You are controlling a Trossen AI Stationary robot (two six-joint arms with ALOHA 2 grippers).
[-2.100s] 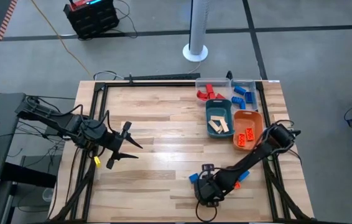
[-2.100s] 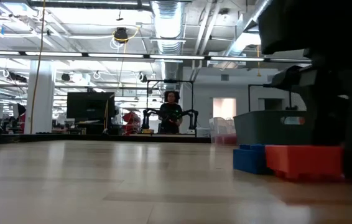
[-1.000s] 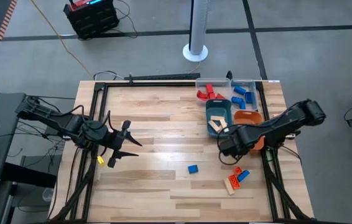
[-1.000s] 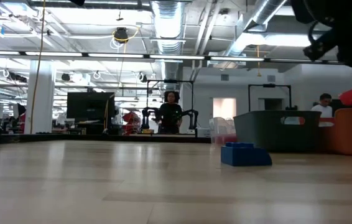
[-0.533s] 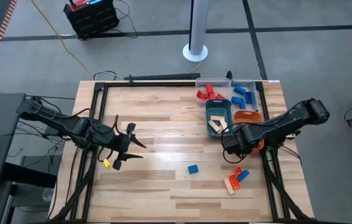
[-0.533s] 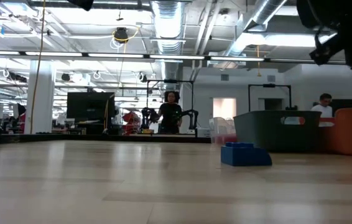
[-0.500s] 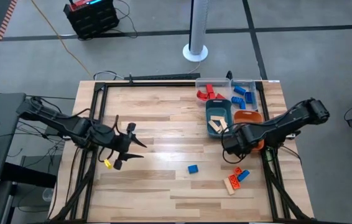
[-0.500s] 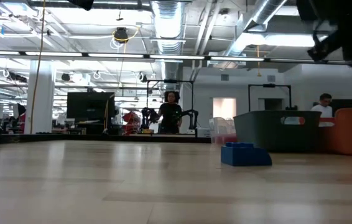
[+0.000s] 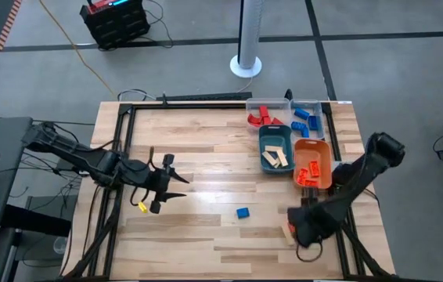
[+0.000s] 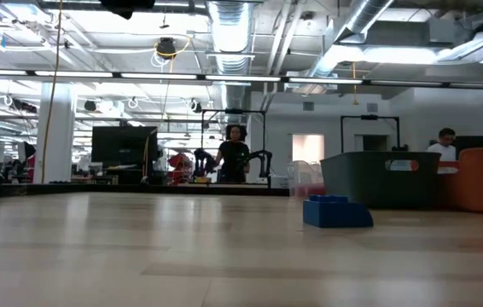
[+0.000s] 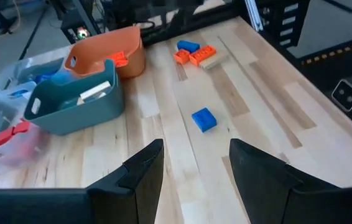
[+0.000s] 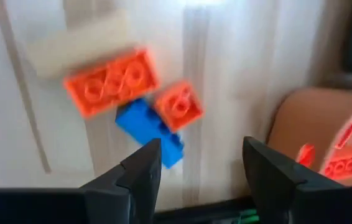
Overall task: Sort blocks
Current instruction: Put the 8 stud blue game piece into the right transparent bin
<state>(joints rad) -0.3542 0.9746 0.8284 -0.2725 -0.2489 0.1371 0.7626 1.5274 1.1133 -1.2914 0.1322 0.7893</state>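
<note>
Right gripper [image 12: 194,163] low over a small cluster at the tabletop's [image 9: 190,141] near right edge, jaws spread and empty. Below: 2 orange blocks [image 12: 111,82], studs up, touching 1 blue block [image 12: 151,132], with 1 pale wooden block [image 12: 79,38] just beside. Another blue block [image 9: 243,212] alone mid-tabletop. Orange tray [image 9: 319,150] holding more orange pieces. Left gripper [image 11: 191,165] hovering at left, jaws apart, gripping nothing.
</note>
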